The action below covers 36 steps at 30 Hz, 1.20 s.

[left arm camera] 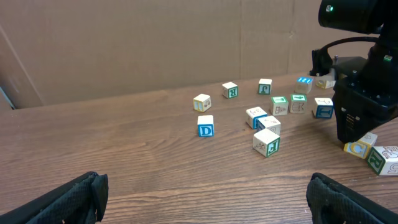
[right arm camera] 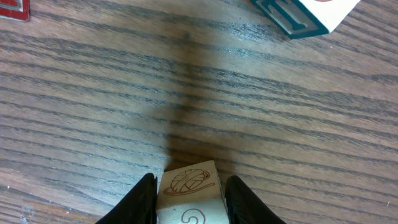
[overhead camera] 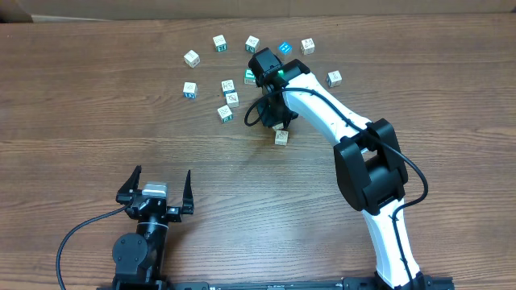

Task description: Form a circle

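The small whitish letter cubes for the circle lie spread over the far half of the table. Some form a loose arc from the left one (overhead camera: 191, 58) to the right one (overhead camera: 334, 78). A few cluster inside it (overhead camera: 230, 98) (left arm camera: 266, 142). My right gripper (overhead camera: 276, 122) (right arm camera: 189, 194) points down at the table, shut on a cube with a brown drawing (right arm camera: 188, 180) (overhead camera: 280, 137) that rests on the wood. Near the front edge my left gripper (overhead camera: 160, 179) (left arm camera: 205, 193) stands wide open with nothing between its fingers.
A whitish cube with a bright-blue top (overhead camera: 284, 49) (left arm camera: 305, 81) sits in the far arc. The right arm (overhead camera: 367, 161) reaches in from the front right. In the left wrist view a green-printed cube (left arm camera: 382, 160) lies right beside the held one. A cardboard wall (left arm camera: 155, 43) stands behind the table.
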Available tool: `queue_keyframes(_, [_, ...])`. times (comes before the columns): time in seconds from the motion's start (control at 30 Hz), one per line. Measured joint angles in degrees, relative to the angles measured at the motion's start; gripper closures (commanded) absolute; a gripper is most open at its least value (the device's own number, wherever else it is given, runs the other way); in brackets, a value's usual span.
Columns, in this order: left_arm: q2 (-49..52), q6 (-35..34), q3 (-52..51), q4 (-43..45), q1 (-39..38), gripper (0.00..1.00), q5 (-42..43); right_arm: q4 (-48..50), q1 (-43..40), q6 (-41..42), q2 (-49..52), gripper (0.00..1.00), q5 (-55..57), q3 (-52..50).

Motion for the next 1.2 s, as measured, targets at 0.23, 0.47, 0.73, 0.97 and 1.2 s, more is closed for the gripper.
queue_keyframes(0.23, [0.0, 0.0, 0.0, 0.0, 0.0, 0.01, 0.0, -0.1, 0.0, -0.2, 0.0, 0.67, 0.0, 0.0])
queue_keyframes(0.47, [0.0, 0.0, 0.0, 0.0, 0.0, 0.00, 0.0, -1.1, 0.0, -0.2, 0.0, 0.66, 0.0, 0.0])
queue_keyframes(0.73, [0.0, 0.0, 0.0, 0.0, 0.0, 0.00, 0.0, -0.9, 0.0, -0.2, 0.0, 0.64, 0.0, 0.0])
queue_keyframes(0.97, [0.0, 0.0, 0.0, 0.0, 0.0, 0.01, 0.0, -0.9, 0.0, -1.2, 0.0, 0.65, 0.0, 0.0])
queue_keyframes(1.2, [0.0, 0.0, 0.0, 0.0, 0.0, 0.01, 0.0, -0.9, 0.0, -4.9, 0.0, 0.67, -0.1, 0.0])
